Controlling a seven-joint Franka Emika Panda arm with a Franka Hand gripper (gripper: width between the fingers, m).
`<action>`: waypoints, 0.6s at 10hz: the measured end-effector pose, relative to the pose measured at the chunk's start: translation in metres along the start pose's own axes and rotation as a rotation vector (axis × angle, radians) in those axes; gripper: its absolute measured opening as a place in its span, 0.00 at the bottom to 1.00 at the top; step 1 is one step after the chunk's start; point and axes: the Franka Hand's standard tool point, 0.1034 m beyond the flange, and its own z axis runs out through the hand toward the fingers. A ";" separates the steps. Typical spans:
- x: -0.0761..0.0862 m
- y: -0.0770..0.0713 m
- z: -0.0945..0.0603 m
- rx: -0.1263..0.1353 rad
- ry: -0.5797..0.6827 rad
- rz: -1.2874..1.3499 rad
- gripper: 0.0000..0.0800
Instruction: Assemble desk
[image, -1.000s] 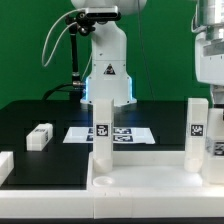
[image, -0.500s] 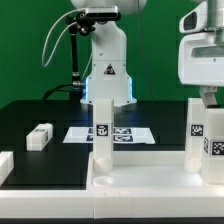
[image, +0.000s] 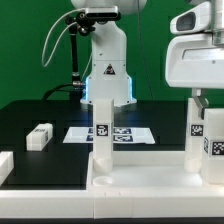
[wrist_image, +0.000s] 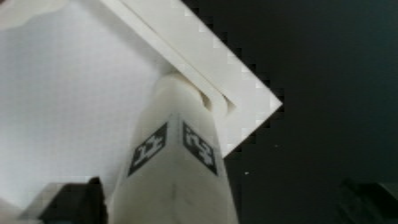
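The desk panel lies flat in the foreground, rim up. It is rigid plastic and probably light. Three legs stand upright in it: the middle leg, the corner leg at the exterior view's right and another beside it. The gripper hovers over the corner leg with its fingers spread, gripping nothing. The leg's smooth flat sides look the best hold, though likely slippery.

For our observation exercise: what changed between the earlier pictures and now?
The claw turned in place above the upright corner leg on the exterior view's right. It opened and released that leg. The panel, other upright legs, loose leg and marker board stayed put.
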 end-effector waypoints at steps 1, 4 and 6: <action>0.002 0.007 0.003 0.002 0.008 -0.091 0.81; 0.004 0.009 0.006 0.008 0.031 -0.297 0.81; 0.005 0.010 0.007 0.005 0.032 -0.394 0.81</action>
